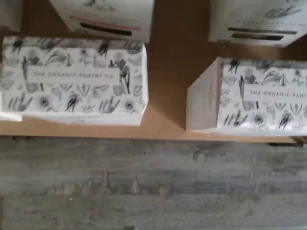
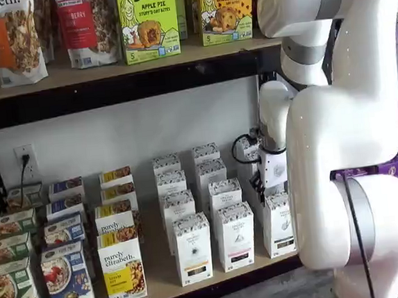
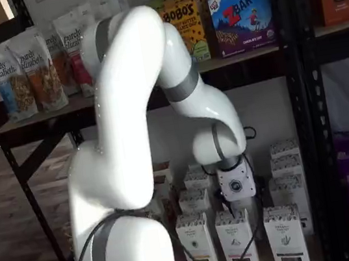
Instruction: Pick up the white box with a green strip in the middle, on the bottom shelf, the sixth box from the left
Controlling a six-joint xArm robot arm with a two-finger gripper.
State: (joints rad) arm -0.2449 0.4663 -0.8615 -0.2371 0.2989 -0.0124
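The white box (image 2: pixel 279 223) stands at the front of the rightmost column of alike white cartons on the bottom shelf (image 2: pixel 197 283). It also shows in a shelf view (image 3: pixel 285 235). In the wrist view I see its speckled top (image 1: pixel 259 96), with a second carton top (image 1: pixel 74 76) beside it across a gap. My gripper (image 2: pixel 265 184) hangs just above and behind the white box, over the right-hand columns. In a shelf view (image 3: pixel 238 201) it sits low between two columns. Its fingers are mostly hidden, but they are open. It holds nothing that I can see.
More white cartons (image 2: pixel 220 189) stand in rows behind. Purely Elizabeth boxes (image 2: pixel 122 267) and cereal boxes (image 2: pixel 67 280) fill the shelf's left. A black upright (image 3: pixel 304 118) stands to the right. The upper shelf (image 2: pixel 108 70) overhangs. Grey plank floor (image 1: pixel 153 187) lies before the shelf edge.
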